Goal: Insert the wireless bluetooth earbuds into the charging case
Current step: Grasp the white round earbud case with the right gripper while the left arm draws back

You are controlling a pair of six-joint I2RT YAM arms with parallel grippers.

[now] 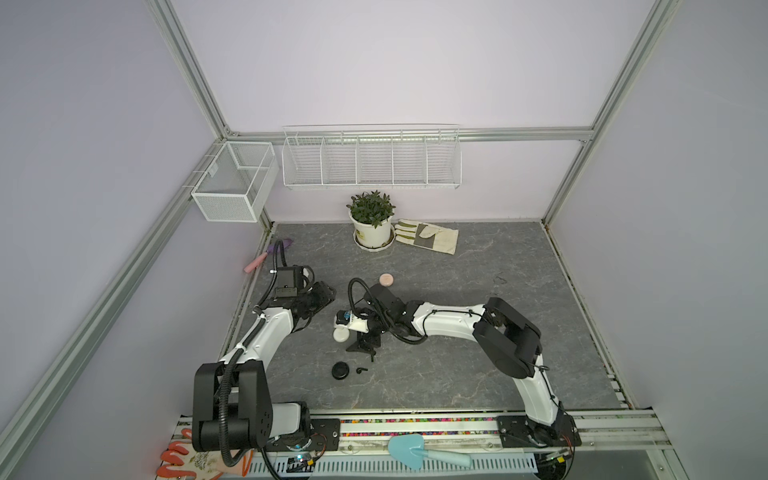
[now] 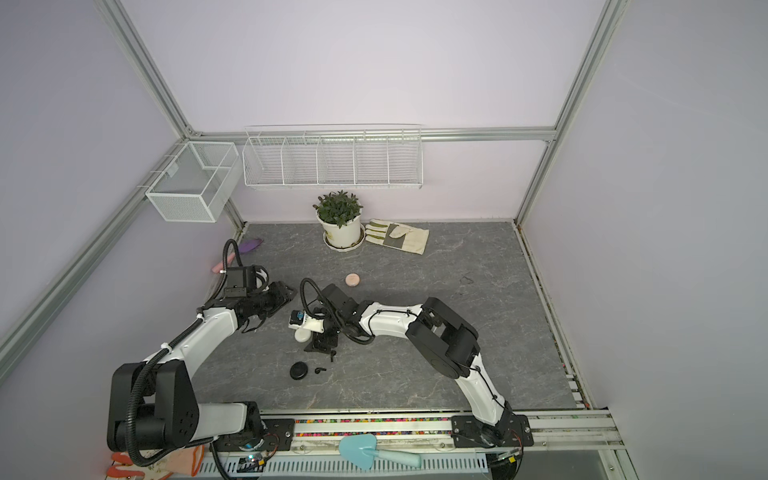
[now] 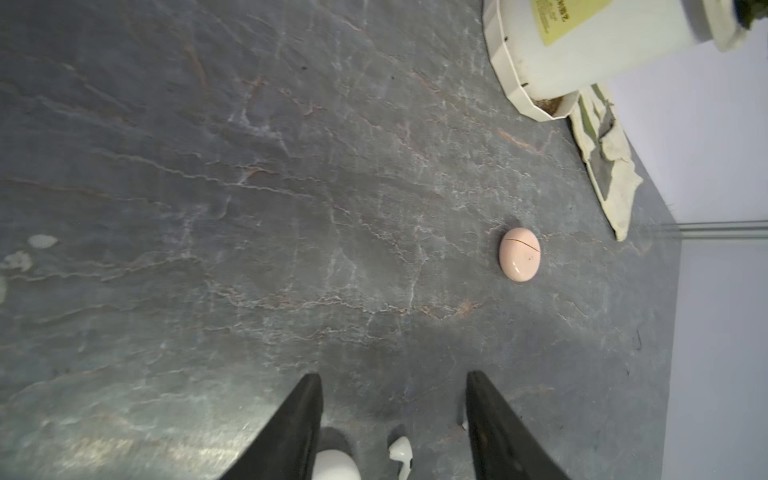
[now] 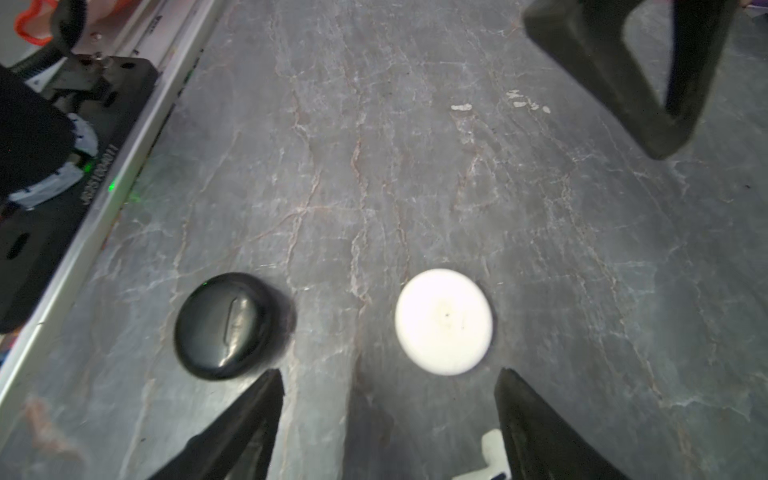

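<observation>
2 top views high at front, down twd back wall (image 1: pixel 395 62), same scene, wrist cams close over tabletop (image 3: pixel 249 208)

Only part of a serial number on an arm's base is legible — the yellow label (image 3: pixel 557 20) is blurred.

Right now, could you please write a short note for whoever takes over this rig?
Left claw: open, empty; a white earbud lies loose between its jaws.
Right claw: open, empty, facing the white case.
Black case, pink case and white case all look shut.
Black earbud lies on the table beside the black case.
Done: nothing I can confirm. Left: case all the visible earbuds.
</observation>
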